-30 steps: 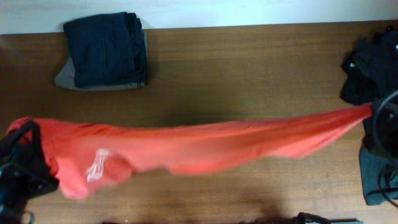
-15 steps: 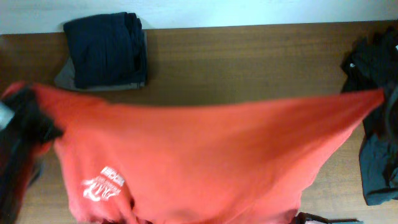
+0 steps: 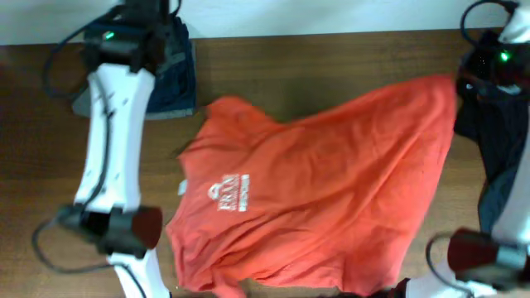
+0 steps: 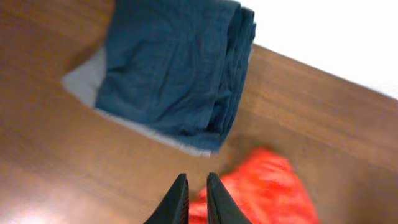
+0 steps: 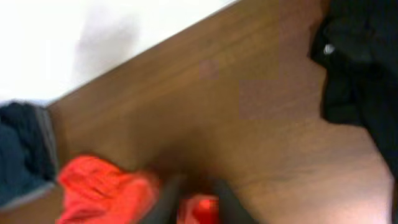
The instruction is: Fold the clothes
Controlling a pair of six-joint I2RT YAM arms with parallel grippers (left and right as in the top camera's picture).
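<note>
An orange-red T-shirt [image 3: 323,182] lies spread and rumpled across the table, its white lettering [image 3: 232,193] facing up. My left arm [image 3: 112,132] reaches to the far left. In its wrist view the left gripper [image 4: 193,179] stands narrowly open over bare wood, and a bunch of the shirt [image 4: 267,186] lies just beyond and to the right, not gripped. My right arm [image 3: 497,51] is at the far right by the shirt's corner [image 3: 443,87]. Though blurred, the right gripper [image 5: 197,182] shows its fingers apart, with red fabric [image 5: 200,210] in the gap.
A folded navy and grey stack [image 4: 174,68] sits at the far left, partly under my left arm [image 3: 178,74]. A heap of black clothes [image 3: 501,141] lies along the right edge [image 5: 360,68]. A white wall runs along the table's far edge [image 3: 331,37].
The shirt, held stretched between both grippers near the front, was swung away and now lies spread on the table. Both arms moved to the far side and both jaws came apart.
</note>
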